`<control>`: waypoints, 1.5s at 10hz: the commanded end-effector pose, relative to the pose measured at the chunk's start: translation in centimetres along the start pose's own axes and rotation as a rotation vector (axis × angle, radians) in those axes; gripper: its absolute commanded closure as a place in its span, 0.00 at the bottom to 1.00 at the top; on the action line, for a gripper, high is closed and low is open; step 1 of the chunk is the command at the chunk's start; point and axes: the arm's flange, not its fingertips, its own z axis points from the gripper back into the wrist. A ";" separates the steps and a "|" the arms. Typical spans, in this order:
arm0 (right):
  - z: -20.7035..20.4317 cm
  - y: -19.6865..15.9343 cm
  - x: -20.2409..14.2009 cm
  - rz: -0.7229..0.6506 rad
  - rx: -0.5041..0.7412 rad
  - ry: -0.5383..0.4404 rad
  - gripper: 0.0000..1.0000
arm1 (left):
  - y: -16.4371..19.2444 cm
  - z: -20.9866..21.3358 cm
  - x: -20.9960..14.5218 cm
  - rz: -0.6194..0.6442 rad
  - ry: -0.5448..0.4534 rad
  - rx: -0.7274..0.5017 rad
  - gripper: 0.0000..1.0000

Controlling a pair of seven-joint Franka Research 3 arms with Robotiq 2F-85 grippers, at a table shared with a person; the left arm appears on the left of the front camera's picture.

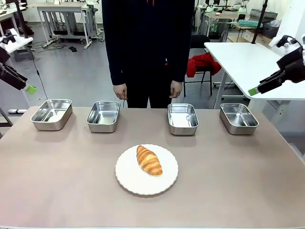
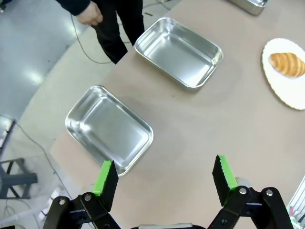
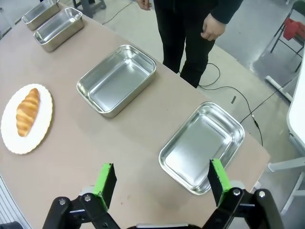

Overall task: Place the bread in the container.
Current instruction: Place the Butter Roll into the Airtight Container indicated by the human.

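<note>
Both tools stood wide open with nothing between their green pads. The left tool (image 2: 164, 167) hung high by the table's far-left corner and the right tool (image 3: 161, 167) by its far-right corner, each well apart from the bread.

The table (image 1: 57, 181) carried four matching stainless-steel pans in a row along its far edge: the far-left pan (image 1: 51, 114), the left-middle pan (image 1: 103, 116), the right-middle pan (image 1: 182, 119) and the far-right pan (image 1: 238, 118). All of them were empty. A person stood just behind the two middle pans with hands (image 1: 120, 90) hanging down, clear of the table. Nearer, at the middle, lay a round white plate (image 1: 128, 179), and on it the croissant (image 1: 149, 160), lying at a slant with one tapered end toward the far left.

Nothing had been picked up yet, so the step in hand looked like the reach for the croissant. It would go best with a descent from straight above. The wrist should turn so the pads crossed the thick middle, not the tapered ends. The crust looked flaky, so a light squeeze should serve. The plate might slide, which called for a straight lift. Which pan was meant could not be told; the middle two lay nearest.
</note>
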 end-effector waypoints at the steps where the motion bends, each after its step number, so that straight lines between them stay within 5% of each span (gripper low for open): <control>1: 2.1 -2.1 -0.2 0.000 0.021 -0.065 0.00 | 0.3 0.0 -0.3 -0.006 -0.006 0.000 0.00; 3: 6.0 -5.4 -1.7 0.023 -0.053 -0.139 0.00 | 3.9 3.2 -2.4 0.028 -0.073 -0.091 0.00; 7: 11.1 -11.0 -7.6 0.008 0.010 -0.255 0.00 | 7.7 6.1 -7.4 0.034 -0.115 -0.168 0.00; 11: 12.5 -11.7 -9.6 0.015 0.033 -0.312 0.00 | 8.2 9.6 -10.0 0.064 -0.248 -0.117 0.00; 15: 13.4 -10.9 -9.1 0.013 0.023 -0.341 0.00 | 8.0 10.5 -10.2 0.097 -0.261 -0.110 0.00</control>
